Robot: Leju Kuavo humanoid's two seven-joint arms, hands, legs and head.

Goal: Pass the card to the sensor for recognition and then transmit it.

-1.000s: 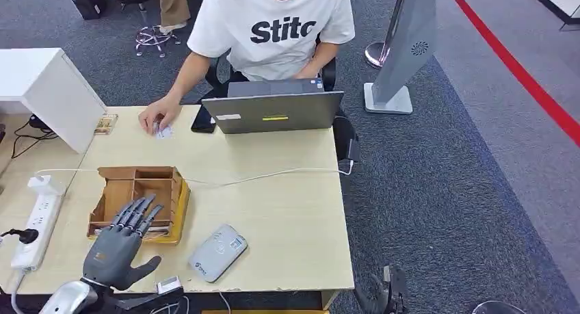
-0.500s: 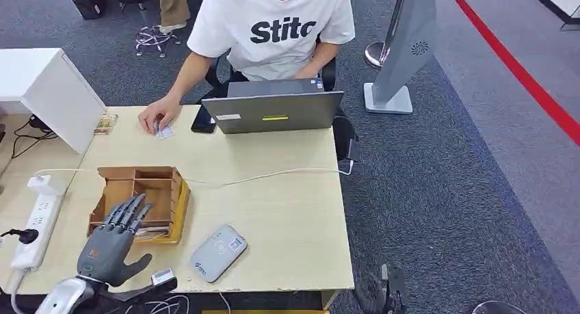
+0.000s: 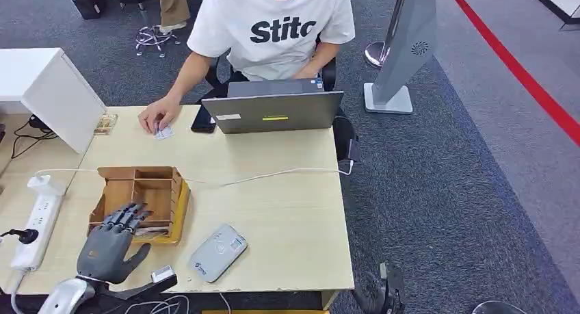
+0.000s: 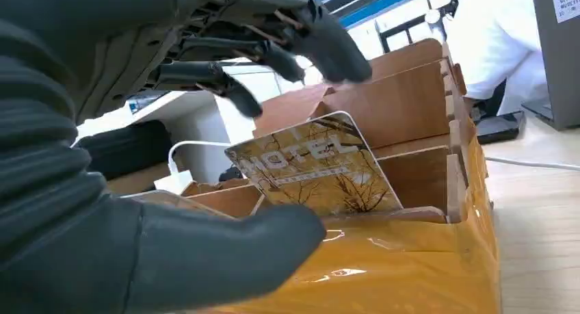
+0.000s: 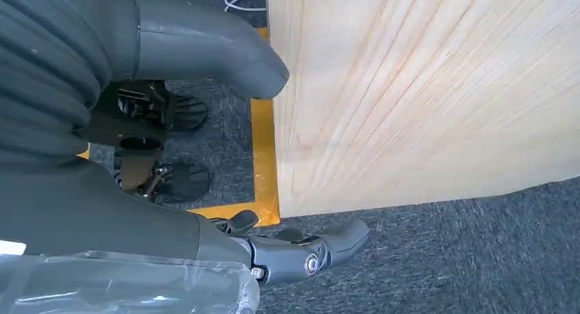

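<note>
A gold "HOTEL" card (image 4: 314,167) stands tilted in the front compartment of the wooden organiser box (image 3: 140,184), on the near left of the table. My left hand (image 3: 109,245) hovers at the box's near edge. Its fingers (image 4: 321,44) curve over the card's top and its thumb (image 4: 226,249) lies in front of the box wall, and neither visibly touches the card. The grey card sensor (image 3: 219,251) lies flat to the right of the box. My right hand (image 5: 205,150) hangs beside the table's edge with nothing in it.
A person sits across the table behind an open laptop (image 3: 273,112), one hand (image 3: 157,115) resting on a small card. A white cable (image 3: 260,177) crosses the table. A power strip (image 3: 34,225) and a white box (image 3: 58,88) are at the left.
My left hand has moved a little to the left and down, and its fingers have curled down over the front of the box. The person and sensor have not moved.
</note>
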